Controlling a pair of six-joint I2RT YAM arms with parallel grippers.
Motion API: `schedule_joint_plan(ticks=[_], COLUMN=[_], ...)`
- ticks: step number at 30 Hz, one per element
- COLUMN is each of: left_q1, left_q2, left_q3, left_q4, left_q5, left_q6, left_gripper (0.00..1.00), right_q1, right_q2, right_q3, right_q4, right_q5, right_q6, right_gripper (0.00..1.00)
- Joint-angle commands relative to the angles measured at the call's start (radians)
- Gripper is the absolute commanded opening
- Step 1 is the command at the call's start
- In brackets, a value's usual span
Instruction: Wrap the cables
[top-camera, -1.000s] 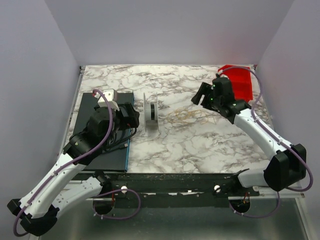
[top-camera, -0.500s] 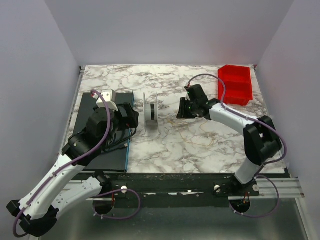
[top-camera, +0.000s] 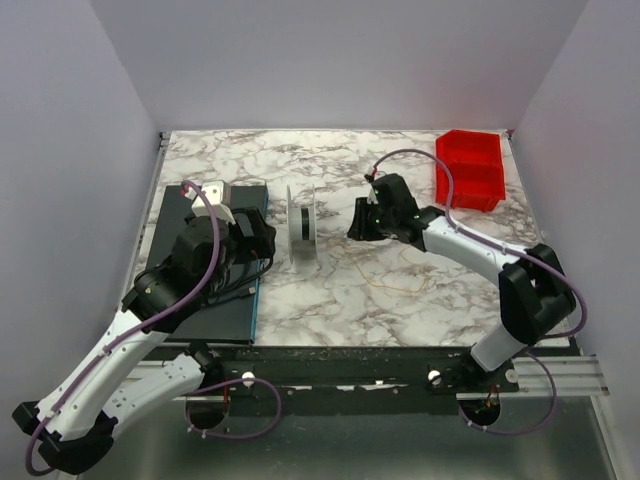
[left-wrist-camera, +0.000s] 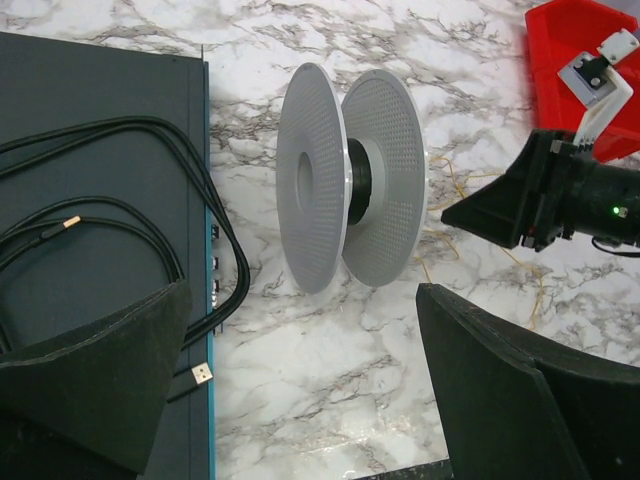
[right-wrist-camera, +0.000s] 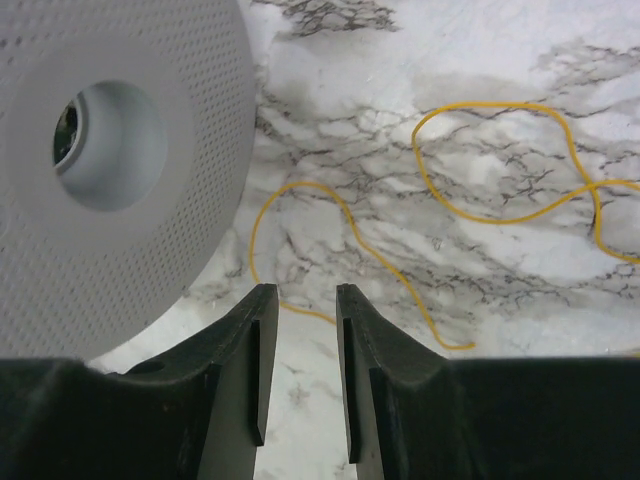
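Observation:
The cable is a thin yellow wire (top-camera: 396, 272) lying in loose loops on the marble, right of a grey spool (top-camera: 303, 229) that stands on edge. In the right wrist view the wire (right-wrist-camera: 520, 160) curls just beyond my fingertips, and the spool's disc (right-wrist-camera: 150, 230) fills the upper left. My right gripper (right-wrist-camera: 305, 300) is low over the table beside the spool (top-camera: 360, 222). Its jaws stand a narrow gap apart with nothing between them. My left gripper (left-wrist-camera: 300, 400) is wide open and empty, to the left of the spool (left-wrist-camera: 350, 190).
A dark flat case with black cords (left-wrist-camera: 120, 220) lies at the left. A red bin (top-camera: 470, 170) stands at the back right. A small white camera (top-camera: 217, 190) sits on my left wrist.
My right arm swung left from the red bin and came down close beside the spool, over the wire's near loop. The left arm has not moved.

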Motion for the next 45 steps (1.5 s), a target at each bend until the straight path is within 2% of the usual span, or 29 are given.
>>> schedule_joint_plan(ticks=[1, 4, 8, 14, 23, 31, 33, 38, 39, 45], left_q1=[0.006, 0.008, 0.008, 0.008, 0.01, 0.01, 0.01, 0.01, 0.009, 0.01], left_q2=[-0.013, -0.004, -0.005, -0.007, 0.008, 0.012, 0.01, 0.01, 0.012, 0.03], left_q3=[0.021, 0.02, 0.024, 0.034, 0.034, 0.033, 0.032, 0.019, 0.013, -0.052], left_q4=[-0.006, 0.0, 0.0, -0.008, 0.002, 0.008, 0.008, 0.012, 0.018, 0.064], left_q5=[-0.012, -0.01, -0.008, -0.012, -0.006, -0.001, -0.001, -0.014, -0.015, 0.008], left_q6=[0.003, 0.003, -0.004, -0.003, -0.004, -0.004, -0.004, -0.004, -0.004, -0.028], left_gripper=[0.99, 0.99, 0.99, 0.99, 0.99, 0.99, 0.99, 0.99, 0.99, 0.99], right_q1=[0.049, 0.063, 0.085, 0.105, 0.166, 0.186, 0.187, 0.185, 0.185, 0.185], right_q2=[-0.063, -0.07, -0.031, -0.039, -0.002, 0.078, 0.073, 0.023, 0.006, -0.164], right_q3=[-0.099, -0.155, -0.173, -0.249, -0.255, -0.209, -0.207, -0.189, -0.174, -0.07], right_q4=[0.082, 0.178, 0.212, 0.334, 0.367, 0.33, 0.338, 0.302, 0.276, 0.024], right_q5=[-0.02, -0.067, -0.01, 0.051, 0.144, 0.326, 0.34, 0.315, 0.309, 0.199], right_q6=[-0.05, -0.058, -0.082, -0.104, -0.16, -0.158, -0.15, -0.141, -0.139, -0.167], right_gripper=[0.37, 0.34, 0.34, 0.42, 0.5, 0.51, 0.44, 0.06, 0.01, 0.01])
